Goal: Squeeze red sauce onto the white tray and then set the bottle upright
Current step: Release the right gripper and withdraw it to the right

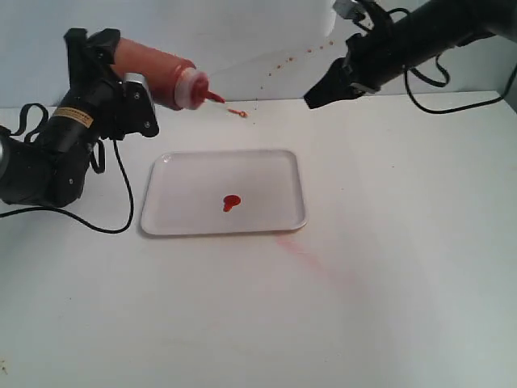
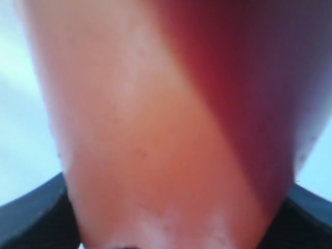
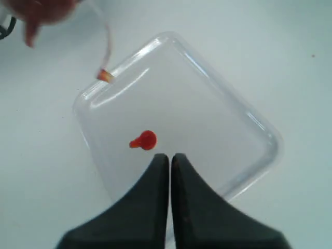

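Now, your left gripper clasps the bottle in the upper left of the exterior view, held off the table and tilted, top end aimed down to the right. The red sauce sits near the middle of the white tray. Your right gripper, upper right, is clamped together on nothing

both arms matte black; left arm bulky, rounded joints, yellow label with dark print; thin black left cable loops off it; right arm slimmer, black right cable slung under, pale grey connector on top; right pincer fingers smooth black wedges
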Tool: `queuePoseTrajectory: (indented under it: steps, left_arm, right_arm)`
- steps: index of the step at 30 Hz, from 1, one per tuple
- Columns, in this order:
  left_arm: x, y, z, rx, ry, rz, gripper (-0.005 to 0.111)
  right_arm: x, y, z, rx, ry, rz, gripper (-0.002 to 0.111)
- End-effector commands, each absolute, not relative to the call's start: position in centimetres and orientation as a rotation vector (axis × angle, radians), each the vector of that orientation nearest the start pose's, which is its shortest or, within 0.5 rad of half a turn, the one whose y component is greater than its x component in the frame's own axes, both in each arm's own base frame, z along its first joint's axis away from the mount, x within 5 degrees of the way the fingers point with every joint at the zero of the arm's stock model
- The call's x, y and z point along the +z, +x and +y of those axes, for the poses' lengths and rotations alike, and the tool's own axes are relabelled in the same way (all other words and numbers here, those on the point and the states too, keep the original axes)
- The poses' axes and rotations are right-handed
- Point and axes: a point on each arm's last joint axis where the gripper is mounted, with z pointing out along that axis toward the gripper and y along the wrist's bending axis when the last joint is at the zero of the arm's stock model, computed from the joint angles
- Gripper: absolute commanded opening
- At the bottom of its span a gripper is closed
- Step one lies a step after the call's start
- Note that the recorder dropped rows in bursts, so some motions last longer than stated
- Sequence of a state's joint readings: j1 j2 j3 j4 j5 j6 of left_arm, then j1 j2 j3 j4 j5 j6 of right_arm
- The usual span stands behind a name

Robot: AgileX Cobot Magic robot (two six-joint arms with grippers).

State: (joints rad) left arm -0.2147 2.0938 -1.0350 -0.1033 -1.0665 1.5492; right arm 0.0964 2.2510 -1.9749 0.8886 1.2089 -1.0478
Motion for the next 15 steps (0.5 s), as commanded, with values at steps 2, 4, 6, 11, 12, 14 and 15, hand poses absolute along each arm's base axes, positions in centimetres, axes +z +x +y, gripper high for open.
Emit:
queuePoseTrajectory:
  steps: [2,4,6,11,12,14,15]
  left_arm:
    - [15.2,40.0,-7.5,0.789,0.859,1.265,0.000]
    - [14.9,39.5,-7.3,0.705,0.773,1.310,0.000]
    - [14.6,39.2,-7.3,0.628,0.712,1.342,0.000]
    - [14.7,38.3,-7.2,0.325,0.462,1.433,0.000]
    - [14.9,37.9,-7.3,0.268,0.437,1.438,0.000]
    - [15.3,36.8,-7.5,0.173,0.419,1.448,0.000]
    - [15.5,36.3,-7.5,0.137,0.410,1.453,0.000]
  right_arm:
    - [20.6,46.0,9.4,1.068,-0.936,2.252,0.000]
    - [18.6,45.0,9.5,1.107,-0.976,2.257,0.000]
    - [16.8,43.9,9.7,1.171,-0.974,2.256,0.000]
    - [14.4,41.3,10.2,1.289,-0.929,2.106,0.000]
    - [14.3,41.0,10.2,1.285,-0.929,2.083,0.000]
    - [14.5,39.9,10.1,1.236,-0.969,2.040,0.000]
    - [14.8,39.5,10.1,1.211,-0.992,2.020,0.000]
